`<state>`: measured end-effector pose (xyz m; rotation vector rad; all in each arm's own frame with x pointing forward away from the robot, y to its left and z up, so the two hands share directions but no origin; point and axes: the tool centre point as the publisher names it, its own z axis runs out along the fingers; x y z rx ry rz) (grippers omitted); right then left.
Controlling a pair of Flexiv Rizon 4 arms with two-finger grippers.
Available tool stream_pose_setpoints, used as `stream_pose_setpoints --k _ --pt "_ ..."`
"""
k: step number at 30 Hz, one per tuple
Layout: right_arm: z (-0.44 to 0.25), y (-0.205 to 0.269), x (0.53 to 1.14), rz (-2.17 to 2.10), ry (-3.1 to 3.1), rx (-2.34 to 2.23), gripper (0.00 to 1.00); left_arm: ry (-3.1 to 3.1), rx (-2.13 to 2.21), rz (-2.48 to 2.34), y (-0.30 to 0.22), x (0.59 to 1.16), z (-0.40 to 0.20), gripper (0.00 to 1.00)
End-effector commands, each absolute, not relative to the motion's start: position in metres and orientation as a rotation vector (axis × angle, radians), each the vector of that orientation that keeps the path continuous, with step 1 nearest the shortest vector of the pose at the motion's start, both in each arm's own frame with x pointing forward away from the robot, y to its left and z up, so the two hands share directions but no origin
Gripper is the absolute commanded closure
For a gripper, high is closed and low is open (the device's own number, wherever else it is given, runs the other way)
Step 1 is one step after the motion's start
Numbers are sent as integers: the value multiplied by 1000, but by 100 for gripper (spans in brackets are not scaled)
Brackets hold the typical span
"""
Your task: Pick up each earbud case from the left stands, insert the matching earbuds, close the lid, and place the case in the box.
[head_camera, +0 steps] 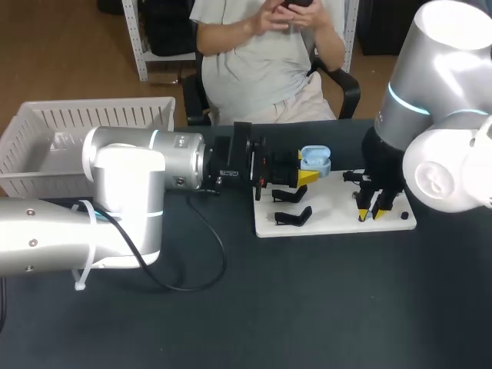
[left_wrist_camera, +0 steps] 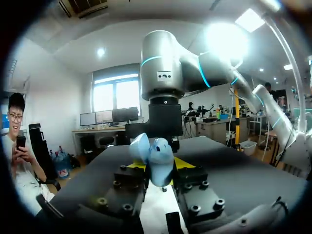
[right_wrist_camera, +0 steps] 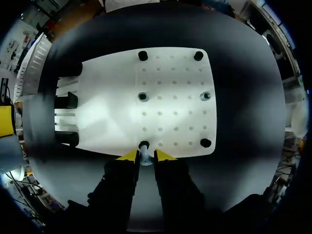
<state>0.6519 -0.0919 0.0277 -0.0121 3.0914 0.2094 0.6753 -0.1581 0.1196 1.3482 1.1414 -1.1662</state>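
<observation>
Care is being needed here: the open blue earbud case (head_camera: 315,160) is being pinched by the left gripper (left_wrist_camera: 159,171) over the white board (right_wrist_camera: 170,83), while an earbud (right_wrist_camera: 144,150) is being nipped by the right gripper (right_wrist_camera: 146,157) at the board's edge. A straight lift is being advised, then alignment with the matching well.

The dark matte table (head_camera: 307,307) carries a flat white perforated board (head_camera: 338,223) directly under the right gripper (head_camera: 372,215) and, well apart from it, a white slatted plastic basket (head_camera: 92,108).
</observation>
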Motion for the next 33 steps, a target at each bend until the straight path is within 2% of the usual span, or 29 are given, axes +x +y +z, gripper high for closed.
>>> stream_pose_setpoints --k 1,20,33 --pt "29 -92 652 206 3090 -8 100 1143 1345 -1161 -158 674 120 100" --pt "54 -96 642 250 3049 34 100 1143 1345 -1161 -158 674 120 100" --pt "97 -96 636 166 2991 86 100 1143 1345 -1161 -158 674 120 100"
